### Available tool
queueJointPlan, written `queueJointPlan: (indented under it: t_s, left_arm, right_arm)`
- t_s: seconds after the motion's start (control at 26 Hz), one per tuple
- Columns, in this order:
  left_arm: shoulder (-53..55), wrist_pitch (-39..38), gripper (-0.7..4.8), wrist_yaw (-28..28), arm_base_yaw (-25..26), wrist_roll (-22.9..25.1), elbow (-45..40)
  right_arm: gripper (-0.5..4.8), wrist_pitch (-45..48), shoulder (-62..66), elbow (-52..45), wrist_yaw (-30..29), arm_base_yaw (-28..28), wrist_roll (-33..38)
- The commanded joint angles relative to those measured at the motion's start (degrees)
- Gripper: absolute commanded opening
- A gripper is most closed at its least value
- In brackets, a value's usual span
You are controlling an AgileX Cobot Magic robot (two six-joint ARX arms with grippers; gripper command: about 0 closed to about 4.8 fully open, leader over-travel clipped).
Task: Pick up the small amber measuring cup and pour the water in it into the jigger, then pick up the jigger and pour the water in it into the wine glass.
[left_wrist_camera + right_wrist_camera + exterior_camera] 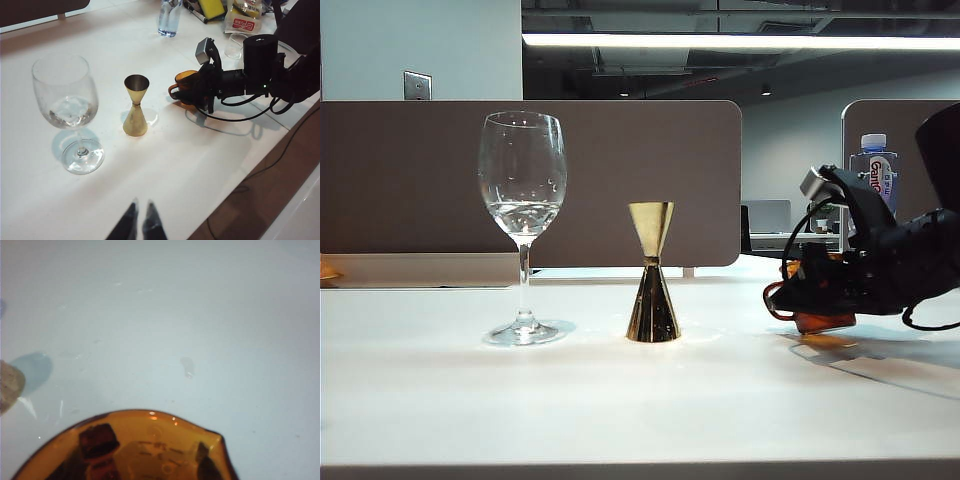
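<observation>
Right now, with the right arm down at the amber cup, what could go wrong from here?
1. The right gripper sits around the small amber measuring cup with its jaws partly closed; a loose hold could slip or tip it and spill water on the table.
2. The jigger has a narrow mouth, so the pour may miss.
3. The wine glass stands close beside the jigger and could be knocked.
The left gripper hovers apart, fingers nearly together.

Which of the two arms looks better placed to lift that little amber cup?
The right. Its end effector is already at the small amber measuring cup, fingers on either side of it. The left end effector hangs back near the table's edge, beyond the jigger and wine glass.
</observation>
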Motion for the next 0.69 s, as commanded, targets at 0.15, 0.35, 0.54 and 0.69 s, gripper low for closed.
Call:
queueJointPlan:
  t_s: [0.15,0.35,0.54,0.69]
  left_arm:
    - [0.02,0.72,0.26,0.17,-0.04,0.22,0.20]
    - [0.02,0.72,0.26,0.17,-0.04,0.22,0.20]
    - [0.02,0.72,0.26,0.17,-0.04,0.22,0.20]
    - [0.02,0.72,0.26,0.17,-0.04,0.22,0.20]
  right_arm:
    - [2.12,0.66,-0.17,0.31,-0.33,0.11,0.04]
    - [2.67,0.50,-0.20,0.24,-0.28,0.17,0.04]
    - [2.82,0.48,-0.20,0.24,0.57,0.24,0.04]
    - [3.39,0.46,-0.20,0.24,5.35,0.24,0.02]
